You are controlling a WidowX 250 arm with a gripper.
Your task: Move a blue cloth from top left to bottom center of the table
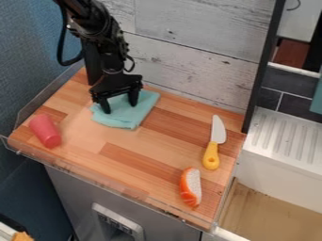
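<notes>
Currently, my claw (120, 108) observed left of centre, released, fingers apart over blue cloth (128, 118); red cylinder (45, 131) noted left, yellow-handled knife (212, 154) right, toy food (191, 187) near right.

You have soft, fairly even light across the brown wooden-block tabletop (119, 141), moderately bright from end to end. The white ridged plastic drainboard (286, 136) at the right is the brightest broad area, while the textured dark-blue wall covering (25, 52) at the left stays dim, darkening toward the lower corner. Thin pale glints run along the clear plastic rim (36, 99). The jointed black robot arm (94, 21) is so dark that its parts merge for you. The light probably falls from above, though you can't pin down its source.
</notes>
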